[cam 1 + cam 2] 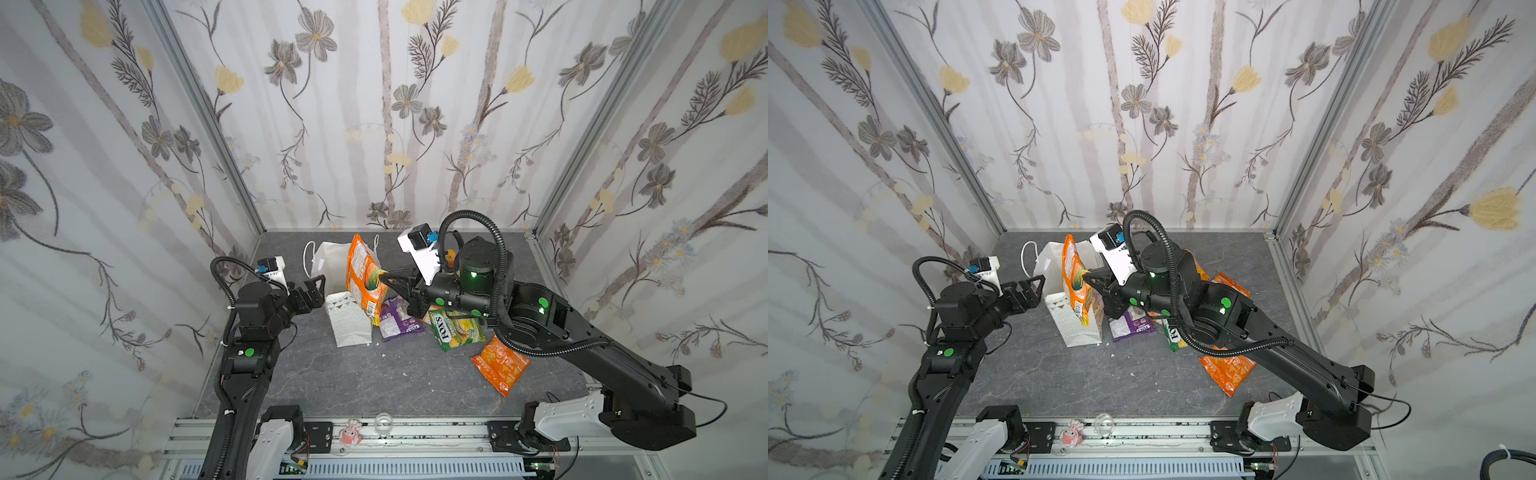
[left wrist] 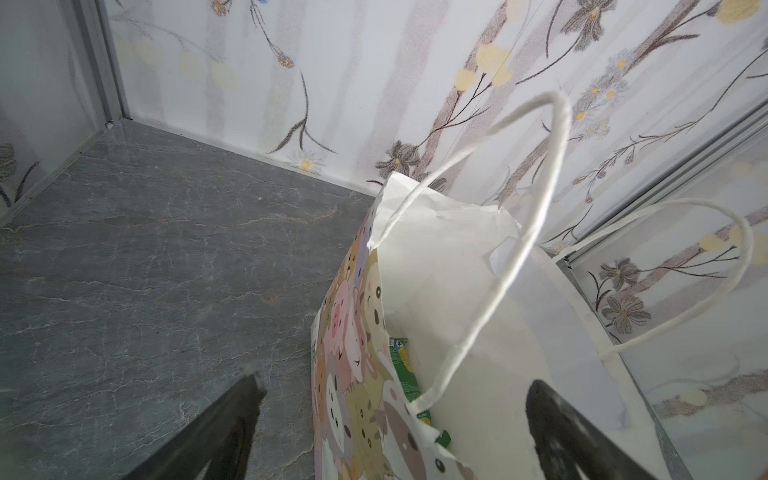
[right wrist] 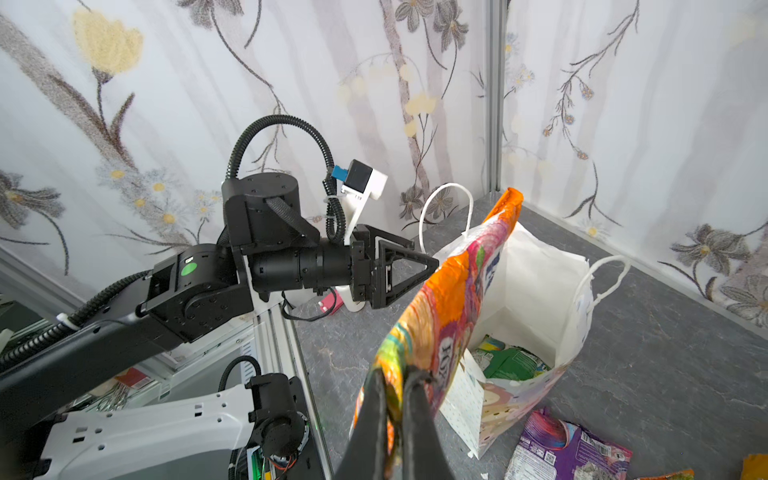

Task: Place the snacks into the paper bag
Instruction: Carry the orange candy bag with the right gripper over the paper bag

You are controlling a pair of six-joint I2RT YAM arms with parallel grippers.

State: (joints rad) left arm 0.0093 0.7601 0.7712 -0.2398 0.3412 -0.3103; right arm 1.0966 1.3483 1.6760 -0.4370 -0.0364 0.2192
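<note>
The white paper bag (image 1: 330, 257) (image 1: 1054, 257) (image 3: 536, 291) stands open at the back of the table, with a green snack (image 3: 511, 361) (image 2: 405, 374) inside. My right gripper (image 1: 384, 279) (image 1: 1089, 279) (image 3: 392, 378) is shut on a large orange snack packet (image 1: 363, 278) (image 1: 1075, 278) (image 3: 453, 299) and holds it upright over the bag's near rim. My left gripper (image 1: 314, 286) (image 1: 1034, 286) (image 2: 395, 382) is open, its jaws just outside the bag's left wall. A purple packet (image 1: 397, 322), a green FOX'S packet (image 1: 455, 328) and an orange packet (image 1: 500, 363) lie on the table.
Another orange packet (image 1: 1229, 286) lies behind my right arm. A pink toy (image 1: 350, 434) and a clear cup (image 1: 383, 423) sit on the front rail. Flowered walls close the back and both sides. Bare grey tabletop (image 1: 374, 382) lies in front of the bag.
</note>
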